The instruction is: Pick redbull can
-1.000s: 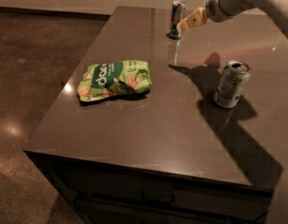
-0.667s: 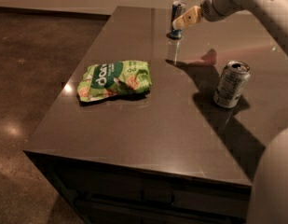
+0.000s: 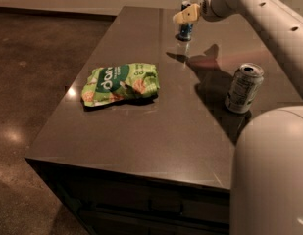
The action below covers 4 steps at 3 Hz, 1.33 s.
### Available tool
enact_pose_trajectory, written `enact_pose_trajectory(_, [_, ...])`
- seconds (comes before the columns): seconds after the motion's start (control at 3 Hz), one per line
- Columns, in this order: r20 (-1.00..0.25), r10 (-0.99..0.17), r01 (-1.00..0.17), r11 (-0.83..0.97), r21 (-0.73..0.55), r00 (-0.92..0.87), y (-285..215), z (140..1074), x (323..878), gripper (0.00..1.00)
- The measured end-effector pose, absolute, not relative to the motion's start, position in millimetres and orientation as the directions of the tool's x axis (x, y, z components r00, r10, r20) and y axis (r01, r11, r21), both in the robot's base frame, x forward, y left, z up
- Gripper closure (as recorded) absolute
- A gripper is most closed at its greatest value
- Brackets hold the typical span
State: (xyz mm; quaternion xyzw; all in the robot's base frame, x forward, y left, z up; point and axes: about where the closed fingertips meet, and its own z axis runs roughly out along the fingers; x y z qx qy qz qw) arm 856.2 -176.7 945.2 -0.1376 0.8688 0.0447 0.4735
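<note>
The gripper [image 3: 181,16] hangs level with the upper half of the redbull can [image 3: 185,31], seemingly lined up for a side grasp; the jaws are spread, not pinching it. That can stands upright right at the jaws, near the far edge of the desk [image 3: 156,131]. The wider can [image 3: 244,88] and the snack bag [image 3: 119,83] sit well away, out of the approach.

white arm [image 3: 263,10] stretched far forward, gripper [image 3: 186,15] hovering at its end
</note>
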Motion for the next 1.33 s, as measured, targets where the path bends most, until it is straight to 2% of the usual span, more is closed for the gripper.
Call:
enact_pose_trajectory(0.67, [-0.851, -0.114, -0.241, 0.970, 0.015, -0.512, -168.5, 933.8, 891.4, 0.00])
enact_pose_trajectory(1.33, [-0.874, -0.092, -0.217, 0.976, 0.016, -0.477, -162.3, 934.2, 913.7, 0.00])
